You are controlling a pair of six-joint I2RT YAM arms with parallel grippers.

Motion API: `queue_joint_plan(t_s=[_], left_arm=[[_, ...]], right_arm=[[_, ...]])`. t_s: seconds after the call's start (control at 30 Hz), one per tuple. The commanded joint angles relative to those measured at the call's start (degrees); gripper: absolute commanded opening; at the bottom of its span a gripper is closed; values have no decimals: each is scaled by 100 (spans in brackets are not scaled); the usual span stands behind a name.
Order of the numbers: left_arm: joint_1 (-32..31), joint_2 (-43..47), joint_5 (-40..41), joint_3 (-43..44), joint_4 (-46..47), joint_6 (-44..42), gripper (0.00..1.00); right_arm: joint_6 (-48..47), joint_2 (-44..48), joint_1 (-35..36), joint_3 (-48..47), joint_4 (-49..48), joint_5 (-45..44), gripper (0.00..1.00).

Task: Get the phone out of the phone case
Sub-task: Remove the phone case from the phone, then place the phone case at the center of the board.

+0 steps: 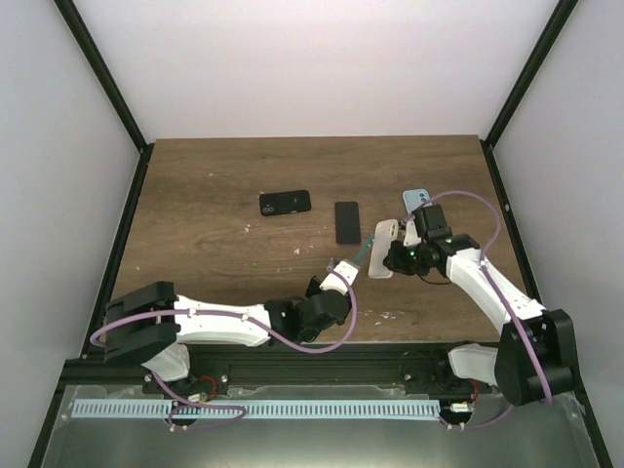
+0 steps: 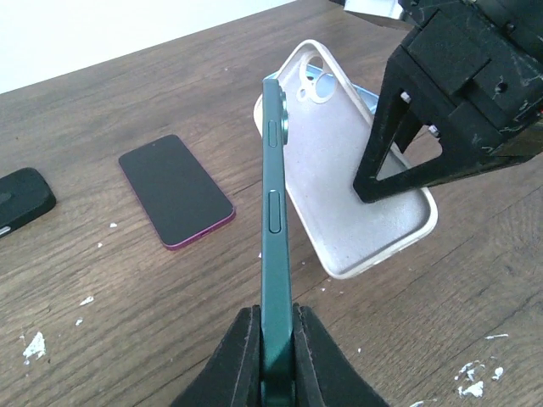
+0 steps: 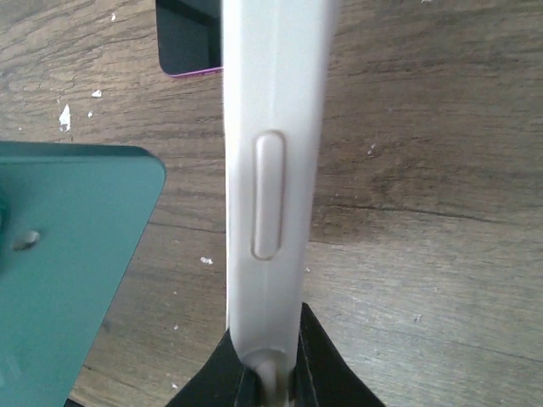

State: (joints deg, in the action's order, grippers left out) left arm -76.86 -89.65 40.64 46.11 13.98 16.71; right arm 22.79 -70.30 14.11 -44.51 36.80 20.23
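The green phone (image 2: 276,195) is out of the white case (image 2: 352,203), held on edge just beside it with its lower end clamped in the left gripper (image 2: 276,335). The right gripper (image 3: 271,373) pinches the case's edge. 1 magenta phone (image 2: 176,191) lies flat on the table (image 2: 127,322), left of the case.

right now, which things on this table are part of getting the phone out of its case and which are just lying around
In the job: dark green phone in the left gripper; cream-white phone case in the right gripper.
Lying about: black-screened phone with magenta rim; black phone or case; pale blue phone or case.
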Motion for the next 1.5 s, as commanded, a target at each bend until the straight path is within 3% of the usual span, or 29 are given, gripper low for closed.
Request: queue_joint_plan(t_s=[0.0,0.13,0.27,0.47,0.67,0.8,0.93,1.27,1.47], left_arm=[[-26,213,194,-8,230,126,0],[-43,354,207,2,85,78,0],[-48,584,208,-172,-201,98,0],[-66,1132,361,-524,-953,354,0],[-66,1841,558,-866,-1662,649,0],[-72,2160,739,-1074,-1973,839,0],[-75,2353,768,-1221,-2056,979,0],[-92,2514,621,-1321,-2385,1253,0],[-102,2589,601,-1396,-2392,1321,0]], right_arm=[[-229,-26,7,-194,-245,-360,1],[-858,-239,5,-553,-479,-859,1],[-2227,-378,-98,-1024,-748,-1245,1],[-4138,-186,-748,-1460,-864,-566,1],[-5463,-831,-1375,-1994,-24,130,1],[-5705,-1702,-1884,-2619,861,1103,1],[-5678,-2651,-1956,-3078,1515,1657,1],[-4817,-4216,-1956,-3657,1308,1992,1],[-4605,-4672,-1956,-3902,1056,1634,1]])
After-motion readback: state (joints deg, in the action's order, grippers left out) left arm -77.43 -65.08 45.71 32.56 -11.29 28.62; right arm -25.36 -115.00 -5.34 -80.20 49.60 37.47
